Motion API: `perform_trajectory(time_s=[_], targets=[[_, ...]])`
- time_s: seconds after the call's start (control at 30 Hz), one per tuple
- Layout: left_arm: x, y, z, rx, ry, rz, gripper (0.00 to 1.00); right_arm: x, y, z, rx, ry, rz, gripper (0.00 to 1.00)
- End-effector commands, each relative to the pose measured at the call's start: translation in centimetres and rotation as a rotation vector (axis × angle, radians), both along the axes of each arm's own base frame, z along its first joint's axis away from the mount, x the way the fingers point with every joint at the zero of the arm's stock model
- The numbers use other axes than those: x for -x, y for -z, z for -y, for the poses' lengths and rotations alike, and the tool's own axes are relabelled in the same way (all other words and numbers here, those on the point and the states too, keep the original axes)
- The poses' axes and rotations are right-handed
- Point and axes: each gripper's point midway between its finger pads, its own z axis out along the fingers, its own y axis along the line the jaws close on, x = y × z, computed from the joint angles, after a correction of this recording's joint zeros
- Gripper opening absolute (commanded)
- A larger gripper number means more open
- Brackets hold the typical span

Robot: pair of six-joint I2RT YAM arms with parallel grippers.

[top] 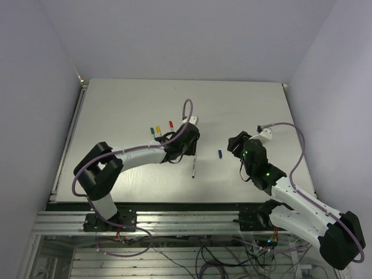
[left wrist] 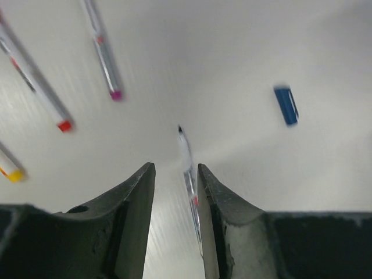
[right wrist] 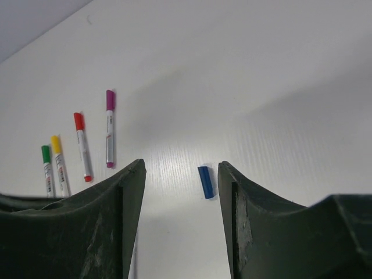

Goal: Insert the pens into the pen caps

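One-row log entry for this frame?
left gripper: open, uncapped pen below | right gripper: open, blue cap ahead | four capped pens: lying in a row

The table [top: 128, 104] is plain off-white, and the walls [top: 174, 35] around it are pale lilac-grey. Four capped pens have grey-white barrels with dark print. The green pen [right wrist: 46, 165] wears a green cap and the yellow pen [right wrist: 58, 160] a yellow one. The red pen [right wrist: 82, 145] is red at cap and butt, and the purple pen [right wrist: 109, 128] is magenta-purple likewise. At 4 o'clock from them lies the blue cap [right wrist: 205, 182], solid deep blue. The fifth pen [left wrist: 187, 163] is translucent grey-white with a dark tip and a small red mark. The left gripper [left wrist: 176, 171] and right gripper [right wrist: 181, 164] are dull black. The left arm [top: 139, 154] and right arm [top: 302, 200] are white with black joints and lilac cables [top: 296, 157]. Green lights [top: 267, 172] glow at 4 o'clock from the blue cap.
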Motion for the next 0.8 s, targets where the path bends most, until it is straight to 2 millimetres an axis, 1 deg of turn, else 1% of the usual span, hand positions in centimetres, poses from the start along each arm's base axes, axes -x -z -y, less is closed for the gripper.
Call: perform_trajectory(time_s=[0.0, 0.07, 0.23, 0.3, 0.4, 0.43, 0.47, 0.5, 0.63, 0.77], targets=[[2.9, 0.3, 0.0, -0.081, 0.054, -0.008, 0.46, 0.1, -0.4, 1.6, 0.039, 0.066, -0.003, 0.52], [3.8, 0.6, 0.4, -0.094, 0.071, -0.02, 0.5, 0.2, -0.3, 1.5, 0.027, 0.065, 0.004, 0.51], [4.9, 2.1, 0.8, -0.152, 0.083, -0.064, 0.52, 0.5, 0.2, 1.2, -0.002, 0.05, -0.001, 0.5], [5.3, 2.7, 1.0, -0.181, 0.091, -0.083, 0.58, 0.6, 0.5, 1.1, -0.008, 0.042, -0.005, 0.5], [5.8, 3.3, 1.4, -0.201, 0.114, -0.103, 0.62, 0.8, 0.8, 1.0, -0.012, 0.036, -0.01, 0.49], [6.0, 3.5, 1.6, -0.204, 0.123, -0.111, 0.65, 0.8, 0.8, 1.1, -0.013, 0.037, -0.01, 0.49], [6.1, 3.7, 1.7, -0.203, 0.132, -0.118, 0.71, 0.8, 0.8, 1.1, -0.013, 0.037, -0.009, 0.49], [6.3, 3.8, 1.9, -0.204, 0.139, -0.124, 0.73, 0.8, 0.8, 1.1, -0.015, 0.037, -0.007, 0.49], [6.7, 4.5, 2.1, -0.208, 0.151, -0.142, 0.73, 0.9, 0.9, 0.8, -0.018, 0.022, -0.004, 0.48], [6.7, 5.0, 1.8, -0.232, 0.148, -0.15, 0.71, 0.9, 1.0, 0.7, -0.023, 0.016, -0.004, 0.47]])
